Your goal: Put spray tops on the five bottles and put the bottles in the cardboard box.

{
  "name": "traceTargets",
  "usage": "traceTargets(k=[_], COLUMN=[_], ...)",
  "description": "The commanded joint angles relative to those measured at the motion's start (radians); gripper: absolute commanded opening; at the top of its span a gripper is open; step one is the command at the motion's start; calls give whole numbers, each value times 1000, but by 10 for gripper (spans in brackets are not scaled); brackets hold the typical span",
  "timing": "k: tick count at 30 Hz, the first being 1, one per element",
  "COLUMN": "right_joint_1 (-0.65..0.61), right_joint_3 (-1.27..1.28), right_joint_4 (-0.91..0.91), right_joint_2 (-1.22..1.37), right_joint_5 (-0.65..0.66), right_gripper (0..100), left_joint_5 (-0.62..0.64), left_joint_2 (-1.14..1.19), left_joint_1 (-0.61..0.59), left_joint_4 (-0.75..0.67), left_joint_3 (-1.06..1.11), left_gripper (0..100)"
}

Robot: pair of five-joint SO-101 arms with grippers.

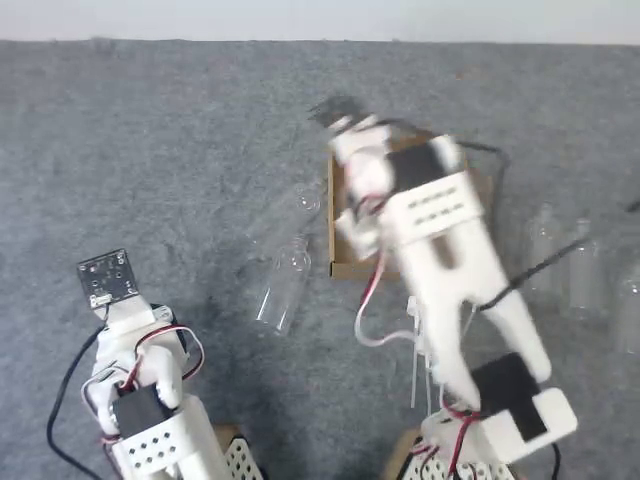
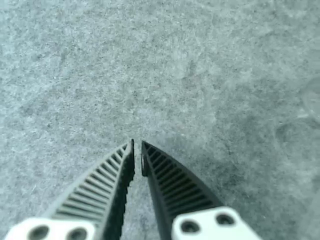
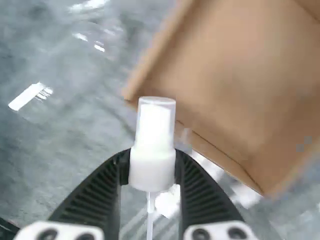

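- The right gripper (image 3: 152, 159) was seen pinching one white spray top (image 3: 152, 142) by its collar, with the thin dip tube hanging down between the fingers.
- Just ahead of it and lower, the open cardboard box (image 3: 240, 80) was found, with nothing in the part shown.
- To one side of that gripper, two clear bottles (image 1: 290, 215) (image 1: 283, 285) were lying on the grey carpet (image 1: 150, 150); on its far side three more (image 1: 541, 245) (image 1: 585, 275) (image 1: 628, 315) appeared to lie, making five, all uncapped.
- Well apart, the left gripper (image 2: 138, 150) was pressed together over bare carpet, holding nothing.
- It was judged that the tube should be fed into a neck first, the bottle being steadied by the idle arm.
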Motion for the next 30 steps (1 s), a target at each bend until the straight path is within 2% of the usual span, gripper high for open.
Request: traceTargets(k=[1, 6, 10, 16, 23, 30], right_joint_1=[-127, -236, -237, -236, -237, -242], right_joint_3=[66, 180, 284, 410, 493, 499], right_joint_4=[-125, -254, -354, -504, -618, -575], right_joint_2=[-70, -70, -70, -70, -70, -70], right_joint_5=[-118, -295, -482, -623, -644, -644], right_gripper=[20, 21, 21, 21, 35, 240], left_joint_5=[-3, -3, -3, -3, -3, -3], left_joint_2=[-15, -15, -15, -15, -15, -15], left_joint_1=[2, 2, 2, 2, 2, 2], left_joint_4=[-23, -23, -23, -23, -23, -23], left_joint_3=[-7, -7, -7, -7, -7, -7], left_gripper=[17, 17, 17, 17, 17, 17])
